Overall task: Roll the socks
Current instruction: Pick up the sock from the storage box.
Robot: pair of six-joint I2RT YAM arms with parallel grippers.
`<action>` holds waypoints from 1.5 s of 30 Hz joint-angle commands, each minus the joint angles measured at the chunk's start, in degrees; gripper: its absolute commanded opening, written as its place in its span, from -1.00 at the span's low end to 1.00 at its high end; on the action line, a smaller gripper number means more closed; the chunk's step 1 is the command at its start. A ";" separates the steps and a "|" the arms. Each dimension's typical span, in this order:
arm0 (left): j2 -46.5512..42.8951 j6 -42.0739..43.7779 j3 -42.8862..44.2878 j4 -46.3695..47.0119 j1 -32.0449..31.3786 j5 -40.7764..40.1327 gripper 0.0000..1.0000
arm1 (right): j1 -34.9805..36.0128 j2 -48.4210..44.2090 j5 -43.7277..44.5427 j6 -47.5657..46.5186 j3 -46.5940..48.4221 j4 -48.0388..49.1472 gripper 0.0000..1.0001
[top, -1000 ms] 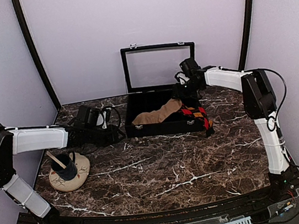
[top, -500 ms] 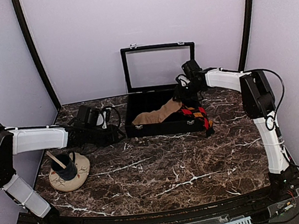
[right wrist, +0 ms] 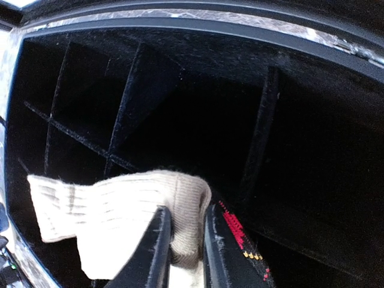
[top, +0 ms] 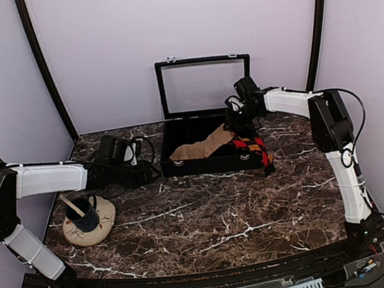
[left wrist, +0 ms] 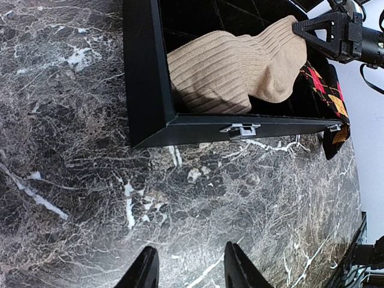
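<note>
We see two robot arms, the left arm [top: 50,178] and the right arm [top: 290,101], each built of white shells between black joints. A thin black cable [top: 364,116] loops beside the right arm's elbow. The left hand [left wrist: 189,259] and right hand [right wrist: 185,231] are black, with slim, flat-sided fingers [left wrist: 146,273].

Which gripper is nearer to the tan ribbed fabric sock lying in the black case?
Right. The right gripper pinches the tan ribbed sock inside the black case; the left gripper hangs open over the marble table outside the case, apart from the sock.
</note>
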 commanded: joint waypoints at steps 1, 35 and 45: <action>-0.51 -0.31 -0.50 0.83 -0.28 0.47 -0.21 | -0.29 -0.98 -1.02 -0.20 -0.63 1.88 -0.70; -6.86 -0.44 -3.53 -0.39 -0.33 -1.94 -0.21 | 10.07 -13.52 1.26 -7.49 -2.66 7.07 -0.80; -14.73 -3.15 -8.26 -0.02 -0.29 -5.32 -0.21 | 19.44 -19.93 5.87 -8.25 -0.77 3.10 -0.81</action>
